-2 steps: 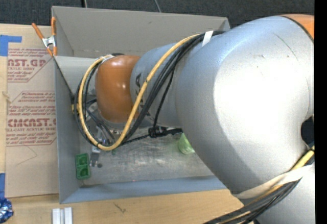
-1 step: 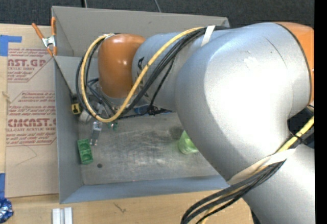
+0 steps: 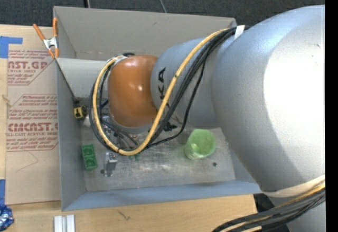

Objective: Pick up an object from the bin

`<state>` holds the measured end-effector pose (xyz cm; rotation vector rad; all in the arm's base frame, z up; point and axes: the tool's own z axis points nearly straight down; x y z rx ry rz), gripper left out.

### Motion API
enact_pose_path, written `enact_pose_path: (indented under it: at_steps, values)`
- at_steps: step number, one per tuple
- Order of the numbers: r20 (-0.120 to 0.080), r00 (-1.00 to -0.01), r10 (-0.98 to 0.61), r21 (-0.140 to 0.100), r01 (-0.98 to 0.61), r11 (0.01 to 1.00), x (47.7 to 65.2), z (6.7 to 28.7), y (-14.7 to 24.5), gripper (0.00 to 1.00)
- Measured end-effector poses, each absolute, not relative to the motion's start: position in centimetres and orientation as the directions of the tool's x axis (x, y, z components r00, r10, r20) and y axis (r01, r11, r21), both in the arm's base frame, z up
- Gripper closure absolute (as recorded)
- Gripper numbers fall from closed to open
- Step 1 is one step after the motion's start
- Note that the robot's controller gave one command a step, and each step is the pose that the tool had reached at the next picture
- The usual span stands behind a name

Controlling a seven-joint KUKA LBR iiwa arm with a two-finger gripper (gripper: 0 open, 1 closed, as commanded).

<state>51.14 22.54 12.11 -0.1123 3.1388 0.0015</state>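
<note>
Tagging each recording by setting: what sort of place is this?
Probably a robotics lab's bin-picking station. A large grey robot arm with an orange wrist cover and looped cables reaches into a grey metal bin holding a few small loose things: a light green cup, a dark green brick.

Matt grey metal bin (image 3: 71,173), scuffed floor

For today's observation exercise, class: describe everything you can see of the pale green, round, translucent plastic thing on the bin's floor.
The pale green round thing looks like a small cup or cap of translucent plastic, seen from above. It rests on the floor of the grey metal bin, towards the right and near the front wall. The robot's grey arm passes over its upper right edge; whether they touch cannot be told. No other loose thing touches it.
</note>
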Motion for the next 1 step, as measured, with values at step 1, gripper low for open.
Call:
enact_pose_path:
  at_steps: [1]
  values:
    - [-0.018,-0.889,-0.458,-0.009,-0.458,0.889,50.30,10.85,23.58,0.00]
